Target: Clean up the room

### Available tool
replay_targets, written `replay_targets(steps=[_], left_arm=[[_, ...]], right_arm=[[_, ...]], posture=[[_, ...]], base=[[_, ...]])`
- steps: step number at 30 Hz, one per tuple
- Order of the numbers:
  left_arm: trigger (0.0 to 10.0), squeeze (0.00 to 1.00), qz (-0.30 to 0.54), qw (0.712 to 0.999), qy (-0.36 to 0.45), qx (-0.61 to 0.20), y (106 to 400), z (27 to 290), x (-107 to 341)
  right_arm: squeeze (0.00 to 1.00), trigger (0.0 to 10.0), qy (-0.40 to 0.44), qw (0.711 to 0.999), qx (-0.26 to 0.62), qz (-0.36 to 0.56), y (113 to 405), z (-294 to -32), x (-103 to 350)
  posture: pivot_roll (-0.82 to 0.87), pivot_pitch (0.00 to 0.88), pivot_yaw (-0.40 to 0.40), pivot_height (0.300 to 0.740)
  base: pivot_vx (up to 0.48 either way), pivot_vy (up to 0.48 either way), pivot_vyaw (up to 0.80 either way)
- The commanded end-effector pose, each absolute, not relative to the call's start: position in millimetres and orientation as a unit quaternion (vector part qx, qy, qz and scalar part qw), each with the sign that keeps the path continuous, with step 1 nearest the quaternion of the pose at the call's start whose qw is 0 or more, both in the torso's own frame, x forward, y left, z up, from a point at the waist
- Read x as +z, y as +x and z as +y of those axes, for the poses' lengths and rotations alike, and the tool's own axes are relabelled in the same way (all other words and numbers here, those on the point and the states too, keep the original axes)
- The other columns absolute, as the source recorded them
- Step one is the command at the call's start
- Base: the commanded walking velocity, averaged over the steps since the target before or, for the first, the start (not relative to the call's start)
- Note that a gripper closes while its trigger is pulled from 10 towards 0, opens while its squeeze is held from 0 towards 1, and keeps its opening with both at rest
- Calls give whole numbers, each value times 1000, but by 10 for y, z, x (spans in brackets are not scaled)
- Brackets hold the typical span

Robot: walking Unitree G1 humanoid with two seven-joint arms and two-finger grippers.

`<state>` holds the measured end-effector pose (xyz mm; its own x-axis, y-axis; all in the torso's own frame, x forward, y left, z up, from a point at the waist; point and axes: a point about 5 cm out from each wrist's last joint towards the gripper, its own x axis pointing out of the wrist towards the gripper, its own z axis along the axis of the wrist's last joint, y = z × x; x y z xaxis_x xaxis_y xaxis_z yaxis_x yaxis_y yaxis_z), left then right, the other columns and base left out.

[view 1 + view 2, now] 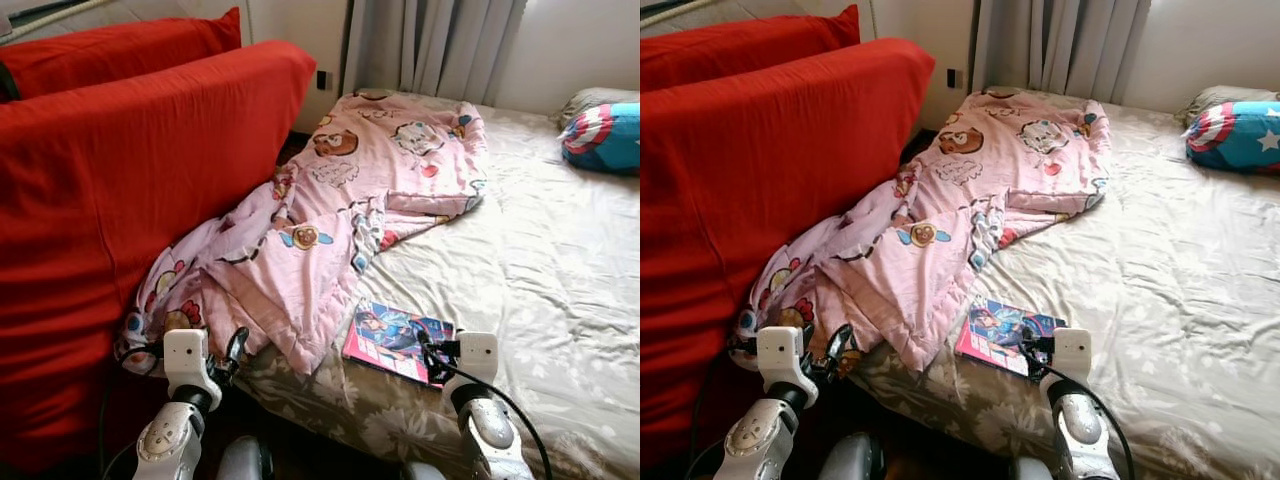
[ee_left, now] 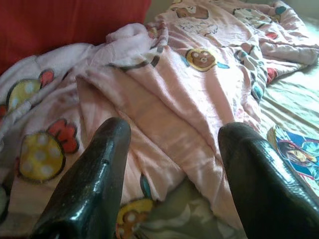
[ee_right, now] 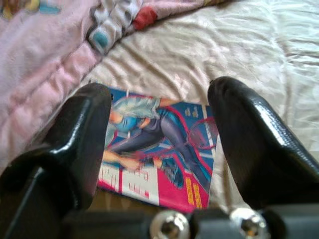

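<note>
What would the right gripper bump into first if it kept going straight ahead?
Most likely the bed, beyond the comic book. The right gripper hangs well above it with jaws open, the book lying between them in the wrist view, on the bed sheet. Depth is hard to judge.

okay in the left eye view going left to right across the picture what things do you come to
red cushion → pink blanket → magazine → blue pillow

We see soft daylight across the bed (image 1: 560,280); wrist views blur slightly, their near fingers (image 2: 89,189) glossy with glare.
</note>
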<state>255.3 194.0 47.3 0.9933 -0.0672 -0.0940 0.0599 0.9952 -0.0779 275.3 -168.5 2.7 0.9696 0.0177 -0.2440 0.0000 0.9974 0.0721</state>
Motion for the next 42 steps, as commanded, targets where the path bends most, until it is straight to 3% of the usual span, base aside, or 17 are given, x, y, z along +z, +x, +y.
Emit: replay_targets(steps=[1, 12, 22, 39, 40, 41, 42], left_arm=[[10000, 0, 48, 997, -44, -39, 2562, 1890, 478], [10000, 0, 47, 997, -45, -40, 2563, 1889, 482], [10000, 0, 45, 997, -44, -48, 2571, 1853, 501], [10000, 0, 37, 995, -51, -71, 2672, 1785, 587], [10000, 0, 36, 995, -53, -70, 2672, 1779, 588], [10000, 0, 36, 996, -55, -67, 2656, 1774, 586], [10000, 0, 36, 996, -55, -67, 2656, 1774, 586]], right_arm=[[0, 10000, 31, 992, -4, 120, 2748, -1755, 36], [0, 10000, 33, 991, 1, 127, 2739, -1724, 12], [0, 10000, 38, 988, 44, 145, 2734, -1619, -27], [24, 10000, 52, 982, 37, 179, 2800, -1529, -61], [733, 10000, 52, 982, 34, 178, 2806, -1532, -56], [1000, 10000, 51, 983, 31, 176, 2810, -1531, -52], [1000, 10000, 51, 983, 31, 176, 2810, -1531, -52]], posture=[[17, 17, -7, 612], [16, 18, -5, 612], [13, 28, 0, 612], [35, 124, -11, 612], [36, 127, -11, 612], [35, 132, -11, 612], [35, 132, -11, 612]], base=[[285, 0, 0], [280, 0, 0], [0, 0, 0], [0, 0, 0], [0, 0, 0], [0, 0, 0], [0, 0, 0]])
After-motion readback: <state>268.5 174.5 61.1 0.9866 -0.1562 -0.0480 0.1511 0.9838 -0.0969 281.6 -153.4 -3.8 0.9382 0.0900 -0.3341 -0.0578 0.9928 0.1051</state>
